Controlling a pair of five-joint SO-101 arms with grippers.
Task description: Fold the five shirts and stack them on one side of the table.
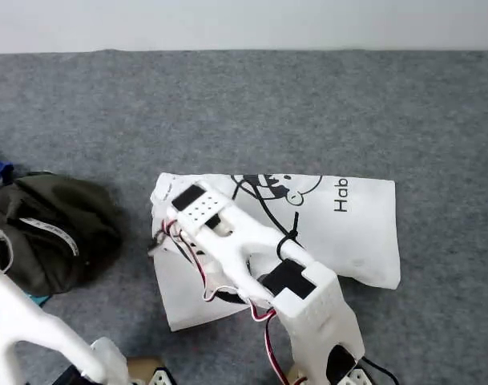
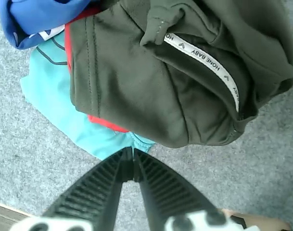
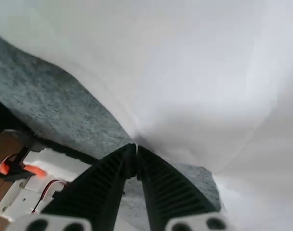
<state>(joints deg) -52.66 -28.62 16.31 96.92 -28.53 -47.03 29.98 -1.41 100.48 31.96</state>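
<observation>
Left side of the grey table (image 1: 268,104): heap of unfolded shirts. Olive shirt (image 1: 55,233) on top, bunched, collar tape turned outward. Blue shirt (image 2: 35,19) at the heap's far edge. Teal shirt (image 2: 55,106) lowest, flat on the felt. A strip of red shirt (image 2: 105,123) shows between the teal and the olive.

Left gripper (image 2: 133,161): fingers (image 2: 156,187) pressed together along their length, no gap at the tips. The tips sit at the near hem of the teal shirt, just beside the olive one. Cannot tell whether any cloth is caught between them. The felt lies bare under the fingers.

Centre to right: white shirt (image 1: 348,233) spread on the table, dark print facing up, well apart from the heap. Its near edge is raised.

Right arm (image 1: 252,257) lies diagonally across the white shirt, elbow over its left part, wrist folded back under the arm at the near edge. Right gripper (image 3: 136,151): clenched, tips meeting on the shirt's hem. Creases in the white cloth run toward the tips, and the cloth next to them stands off the felt.
</observation>
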